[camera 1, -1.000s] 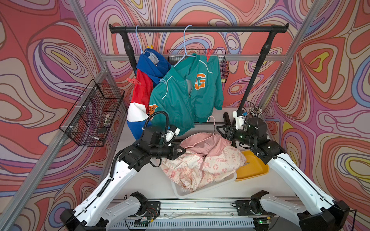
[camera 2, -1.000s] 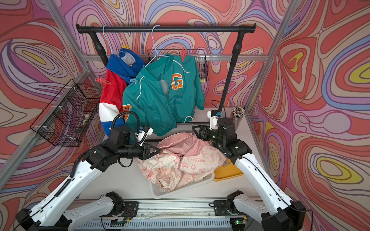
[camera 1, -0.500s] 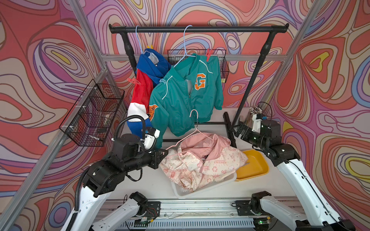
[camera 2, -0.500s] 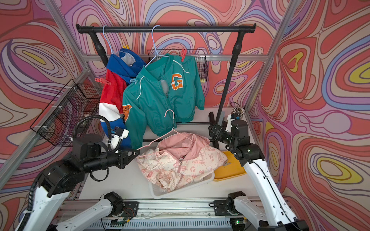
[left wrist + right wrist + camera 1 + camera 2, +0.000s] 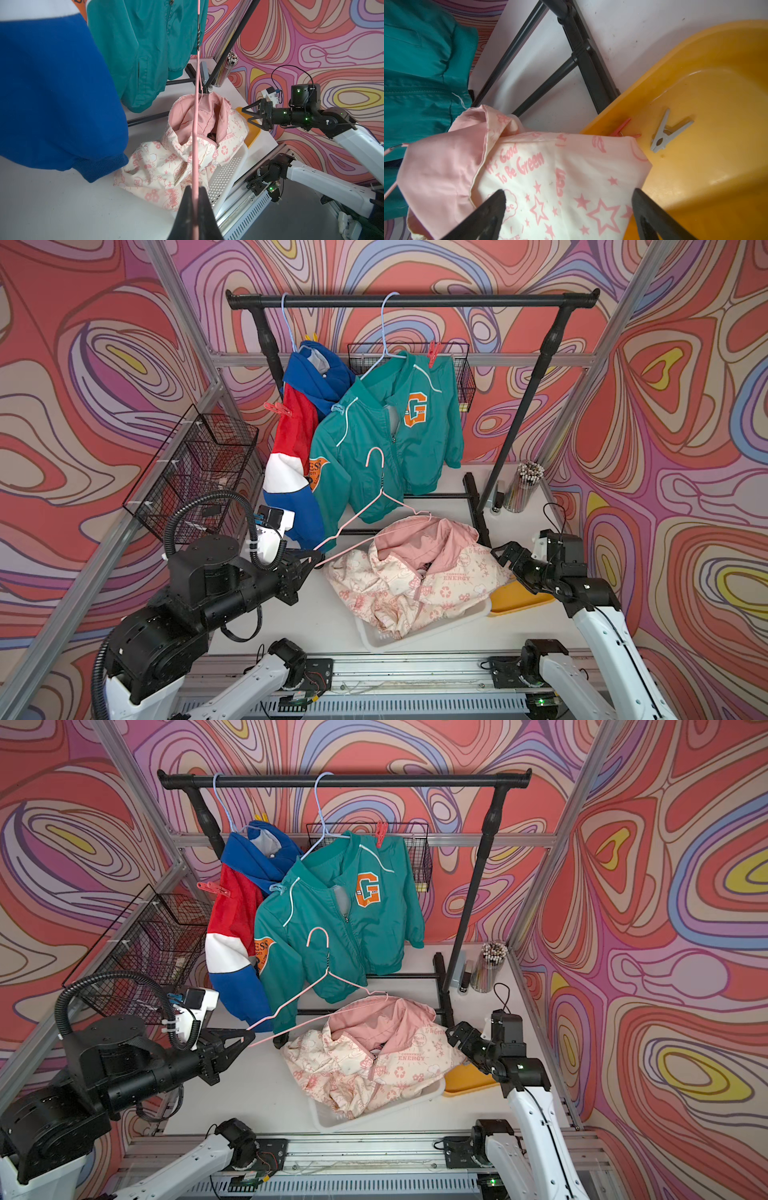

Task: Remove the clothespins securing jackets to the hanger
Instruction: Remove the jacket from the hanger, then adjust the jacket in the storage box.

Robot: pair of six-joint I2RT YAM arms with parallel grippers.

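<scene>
Hanger (image 5: 195, 124) sits pinched in left gripper (image 5: 194, 188), right gripper (image 5: 245, 114) gapes empty; a tug could snag pink jacket (image 5: 415, 585) hood.

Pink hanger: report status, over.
Left gripper shut on pink hanger. Right gripper open above pink jacket. Grey clothespin in yellow tray. Jacket overlaps tray.

Bright, even light, soft shadows (wrist views distort at edges).
</scene>
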